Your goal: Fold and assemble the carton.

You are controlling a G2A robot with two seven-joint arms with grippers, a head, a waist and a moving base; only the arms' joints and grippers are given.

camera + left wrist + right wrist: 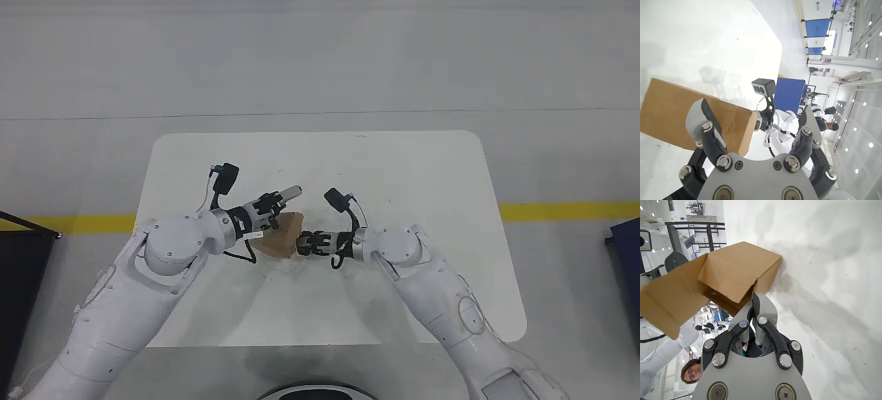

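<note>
Carton (281,240), one only, of plain brown cardboard, is held between two grippers over the white table (420,180). The right gripper (754,297) has its jaws pressed together, pinching a thin wall at the carton's open end. The box body lies just beyond its fingertips, and a loose flap spreads off to one side. The left gripper (754,104) has its jaws spread wide. One finger (710,113) lies across a flat carton face, and the carton's folded edge reaches into the gap.
</note>
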